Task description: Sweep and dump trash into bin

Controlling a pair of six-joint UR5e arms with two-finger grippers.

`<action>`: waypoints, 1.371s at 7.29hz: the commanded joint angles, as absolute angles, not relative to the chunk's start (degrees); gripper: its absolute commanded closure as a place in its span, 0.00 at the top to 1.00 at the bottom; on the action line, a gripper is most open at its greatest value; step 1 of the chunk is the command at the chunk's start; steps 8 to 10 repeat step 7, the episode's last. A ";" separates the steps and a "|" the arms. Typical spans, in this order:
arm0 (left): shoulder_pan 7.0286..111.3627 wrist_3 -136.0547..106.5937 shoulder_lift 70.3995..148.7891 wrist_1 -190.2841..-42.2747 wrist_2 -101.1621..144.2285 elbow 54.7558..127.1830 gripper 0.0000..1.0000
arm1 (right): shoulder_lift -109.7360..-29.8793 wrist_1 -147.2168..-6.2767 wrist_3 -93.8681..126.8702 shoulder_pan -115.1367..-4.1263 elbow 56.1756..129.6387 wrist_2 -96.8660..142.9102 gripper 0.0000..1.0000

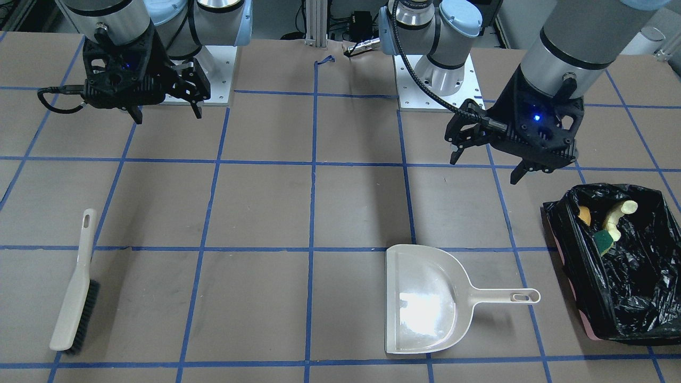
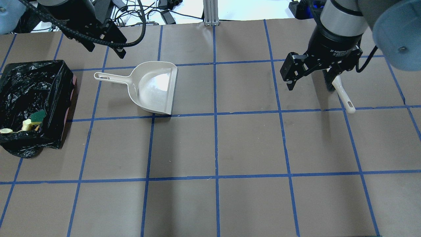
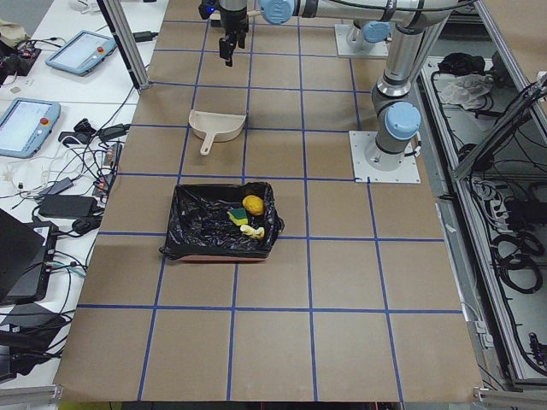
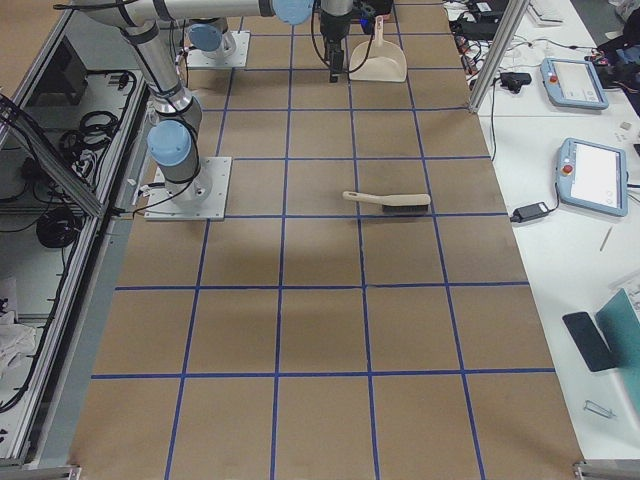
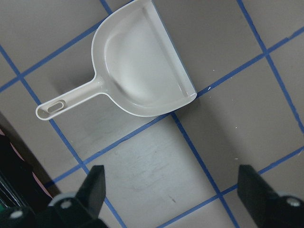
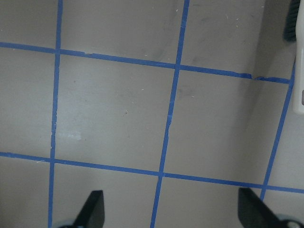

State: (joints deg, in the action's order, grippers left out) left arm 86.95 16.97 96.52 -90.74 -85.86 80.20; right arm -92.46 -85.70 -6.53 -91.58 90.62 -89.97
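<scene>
While the trash, a yellow lump [image 1: 584, 215], a cream slice [image 1: 620, 213] and a green-backed sponge [image 1: 604, 242], sat together inside the bin [image 1: 577, 255] at the counter's [image 1: 266, 202] left end, both arms hung above the surface. Left gripper [image 1: 484, 170]: jaws spread wide, nothing in them, near the bin. Right gripper [image 1: 168, 117]: jaws wide, also empty. Dustpan [image 1: 425, 303] lay flat and empty, handle pointing at the bin, not touching it. Brush [image 1: 74, 298] lay well apart, on the right side.
</scene>
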 commanded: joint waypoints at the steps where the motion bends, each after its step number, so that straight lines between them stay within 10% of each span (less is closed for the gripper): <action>1: 87.10 7.83 94.14 -91.14 -86.04 82.61 1.00 | -92.46 -85.52 -6.42 -91.58 90.62 -90.79 1.00; 10: 86.75 1.58 90.26 -95.10 -85.87 85.34 1.00 | -92.46 -85.43 -6.50 -91.58 90.62 -90.79 1.00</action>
